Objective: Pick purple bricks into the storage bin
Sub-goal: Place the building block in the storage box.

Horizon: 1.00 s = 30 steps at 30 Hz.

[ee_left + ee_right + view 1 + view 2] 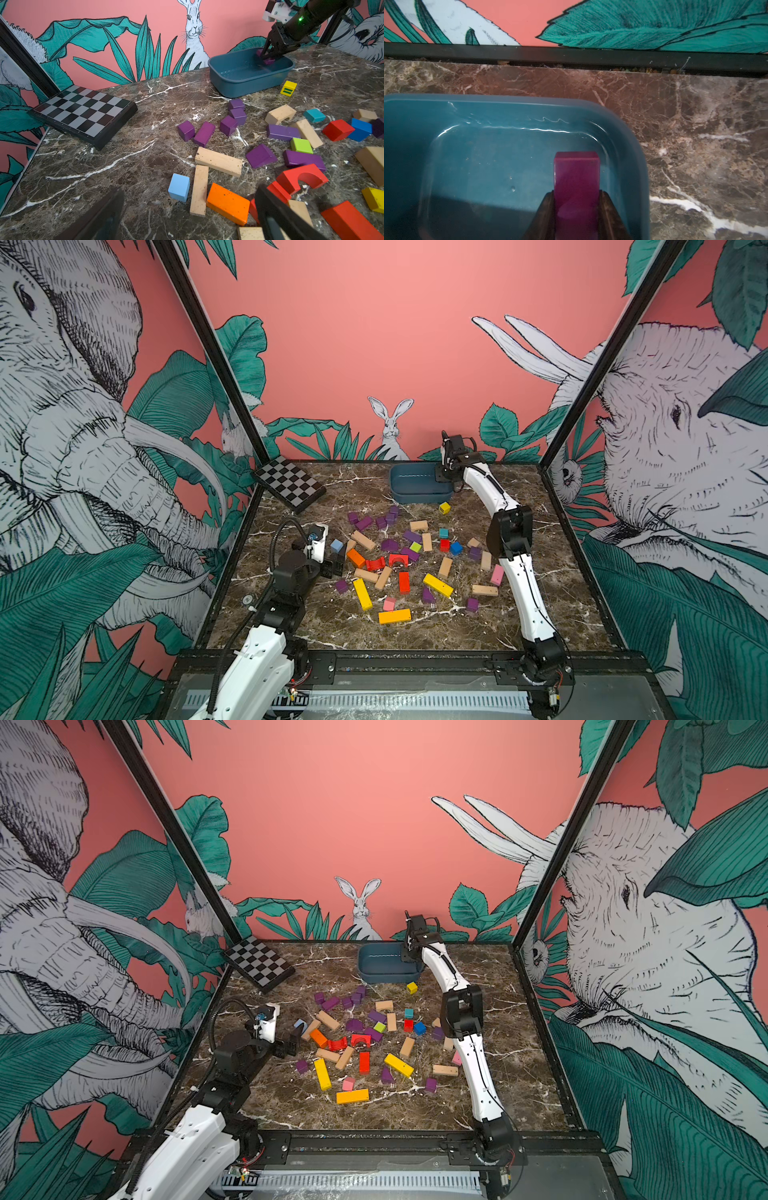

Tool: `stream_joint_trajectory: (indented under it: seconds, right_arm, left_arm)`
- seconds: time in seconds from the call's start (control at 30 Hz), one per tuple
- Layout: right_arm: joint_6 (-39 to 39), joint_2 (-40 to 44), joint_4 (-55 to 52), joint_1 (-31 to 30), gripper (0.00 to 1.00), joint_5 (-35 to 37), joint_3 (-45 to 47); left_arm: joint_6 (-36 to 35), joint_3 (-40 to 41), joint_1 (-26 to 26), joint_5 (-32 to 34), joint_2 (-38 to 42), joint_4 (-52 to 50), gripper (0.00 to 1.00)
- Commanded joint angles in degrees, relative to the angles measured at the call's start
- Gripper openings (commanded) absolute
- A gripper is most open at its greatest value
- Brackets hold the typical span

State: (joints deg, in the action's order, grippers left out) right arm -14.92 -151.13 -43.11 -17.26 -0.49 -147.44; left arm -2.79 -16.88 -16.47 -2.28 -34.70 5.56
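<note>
The dark blue storage bin (409,494) (380,974) stands at the back of the marble table. My right gripper (440,475) (268,56) (576,193) reaches down into its right end, shut on a purple brick (576,172) (269,61), a short bar held lengthwise just above the bin floor (488,166). Several purple bricks (363,523) (204,134) lie scattered among the mixed blocks at mid-table; others sit nearer the front (341,585) (472,604). My left gripper (334,564) (189,191) hovers open and empty at the pile's left edge.
A black-and-white checkerboard slab (291,487) lies at the back left. Tan, red, orange (356,558), yellow (362,593), blue and pink blocks mix with the purple ones. A yellow cube (444,507) sits just in front of the bin. The right arm spans the table's right side.
</note>
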Motion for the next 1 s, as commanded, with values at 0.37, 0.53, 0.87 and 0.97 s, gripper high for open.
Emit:
stream_joint_trajectory:
  seconds: [0.37,0.53,0.87,0.97]
  right_arm:
    - [1.6,-1.1,0.0,-0.7,0.15,4.0,-2.7]
    - [1.8,-0.7,0.2,-0.7,0.28,4.2,-3.0]
    - [2.8,0.6,0.8,-0.7,0.38,3.8,-2.8]
    - [2.8,1.0,1.1,-0.7,0.39,3.4,-2.6]
  left_arm:
    - [0.2,0.4,-0.3,0.3,0.1,0.0,0.99]
    - [0.2,0.4,-0.3,0.3,0.2,0.0,0.99]
    - [0.3,0.4,-0.3,0.4,0.4,-0.1,0.99]
    - [0.2,0.4,-0.3,0.4,0.2,0.0,0.99]
